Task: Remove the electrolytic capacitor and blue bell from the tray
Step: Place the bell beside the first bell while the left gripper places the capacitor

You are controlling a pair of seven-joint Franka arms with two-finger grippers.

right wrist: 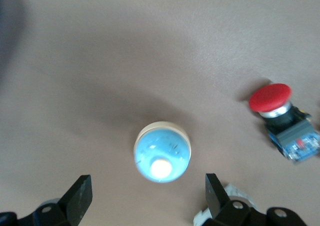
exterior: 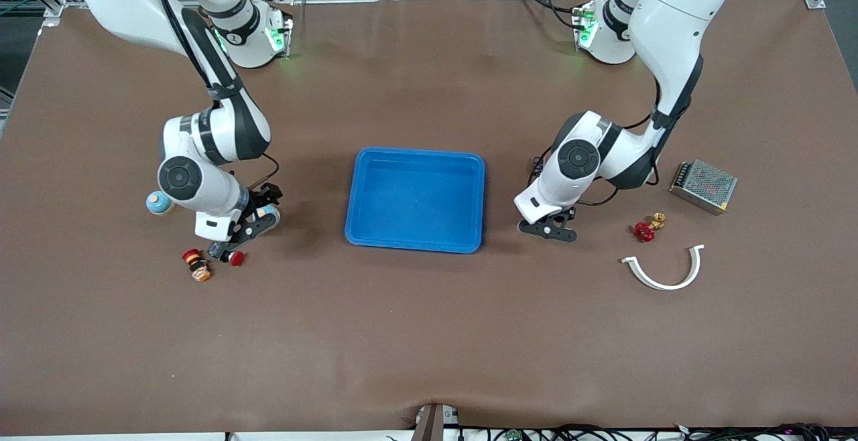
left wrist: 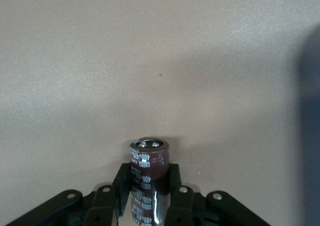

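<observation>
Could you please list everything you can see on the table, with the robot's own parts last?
tray: one, blue, mid-table
bell: one, light blue, on the table between the right gripper's fingers
round knobbed item: one, light blue, beside the right arm
push buttons: two, red-capped and orange-red, nearer the camera than the bell
capacitor: one, dark brown, in the left gripper
mesh metal box: one, silver, toward the left arm's end
valve: one, red and brass, near the box
curved strip: one, white, nearer the camera than the valve
table: one, brown
right gripper: open, astride the bell
left gripper: shut on the capacitor, beside the tray
</observation>
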